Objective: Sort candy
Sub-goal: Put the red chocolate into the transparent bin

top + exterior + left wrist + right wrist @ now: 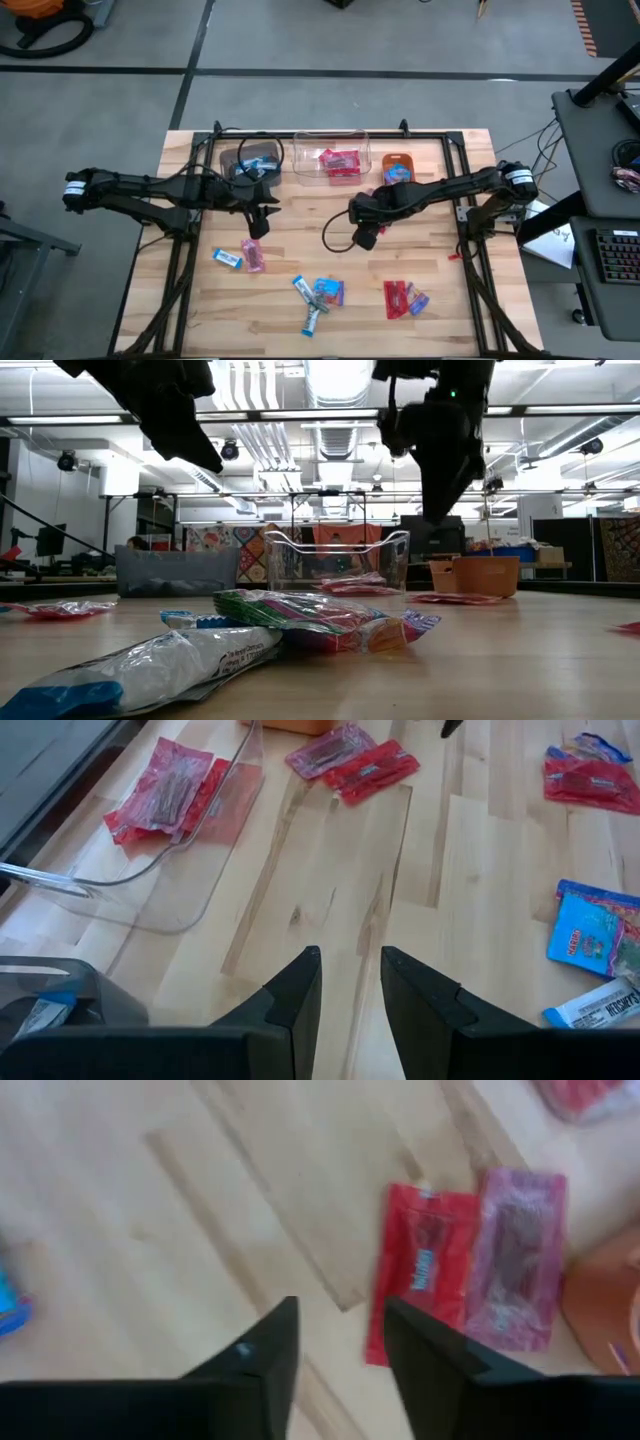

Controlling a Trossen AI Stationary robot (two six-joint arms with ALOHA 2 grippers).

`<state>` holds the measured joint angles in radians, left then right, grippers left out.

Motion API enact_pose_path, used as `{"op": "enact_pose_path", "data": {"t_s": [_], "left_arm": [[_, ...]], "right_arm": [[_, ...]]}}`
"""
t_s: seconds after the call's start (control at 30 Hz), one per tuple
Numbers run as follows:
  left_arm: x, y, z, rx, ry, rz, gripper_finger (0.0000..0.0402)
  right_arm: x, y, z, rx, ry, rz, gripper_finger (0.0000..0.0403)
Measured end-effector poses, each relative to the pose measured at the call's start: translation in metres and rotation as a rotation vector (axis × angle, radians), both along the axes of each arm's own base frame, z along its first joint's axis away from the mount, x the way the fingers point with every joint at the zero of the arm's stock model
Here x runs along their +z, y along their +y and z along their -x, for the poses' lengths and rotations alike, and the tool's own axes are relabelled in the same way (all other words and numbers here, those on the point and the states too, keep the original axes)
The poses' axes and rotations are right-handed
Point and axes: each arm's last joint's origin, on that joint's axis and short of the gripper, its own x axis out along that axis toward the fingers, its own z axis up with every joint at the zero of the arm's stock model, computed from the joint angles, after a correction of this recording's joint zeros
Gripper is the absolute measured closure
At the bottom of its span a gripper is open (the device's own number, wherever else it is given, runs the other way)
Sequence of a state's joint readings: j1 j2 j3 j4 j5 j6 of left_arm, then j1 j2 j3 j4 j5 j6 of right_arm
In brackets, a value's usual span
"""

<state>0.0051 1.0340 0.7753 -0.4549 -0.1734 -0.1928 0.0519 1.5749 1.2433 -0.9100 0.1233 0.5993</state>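
Two dark arms reach inward over a wooden tabletop (300, 250) on which wrapped candy lies scattered. The left tool (258, 222) hangs above the boards just in front of the dark grey bin (250, 160); its two fingers (300, 995) stand slightly apart with bare wood showing through the gap, so it is released and grasps nothing. The right tool (364, 236) hovers near the middle of the tabletop, in front of the clear bin (305, 160) and the orange bin (398, 166); its fingers (275, 1345) likewise stand apart with nothing between them. Beneath and just beyond the right tool lie a red sweet (425, 1275) and a pink sweet (515, 1255), side by side and touching, close to the orange bin. The clear bin already contains red sweets (340, 162), and blue-and-white wrappers show inside the dark grey bin. Loose candy remains toward the front edge: a blue-and-white piece (228, 259) beside a pink piece (253, 254) at the left, a blue-and-white cluster (320, 295) near the centre, and a red cluster (402, 298) at the right.
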Motion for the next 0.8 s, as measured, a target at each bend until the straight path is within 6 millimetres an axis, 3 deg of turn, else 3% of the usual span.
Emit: {"op": "enact_pose_path", "data": {"t_s": [0.17,0.33,0.8], "left_arm": [[0.000,0.000,0.000,0.000,-0.004,0.000,0.0311],[0.001,0.000,-0.001,0.001,-0.020,-0.001,0.0311],[0.003,0.000,-0.002,0.002,-0.037,-0.002,0.0311]], "right_arm": [[-0.024,-0.006,0.000,-0.061,0.066,0.020,0.0195],[-0.051,-0.016,-0.007,-0.101,0.148,0.040,0.0163],[-0.089,-0.027,-0.017,-0.081,0.251,0.052,0.0180]]}}
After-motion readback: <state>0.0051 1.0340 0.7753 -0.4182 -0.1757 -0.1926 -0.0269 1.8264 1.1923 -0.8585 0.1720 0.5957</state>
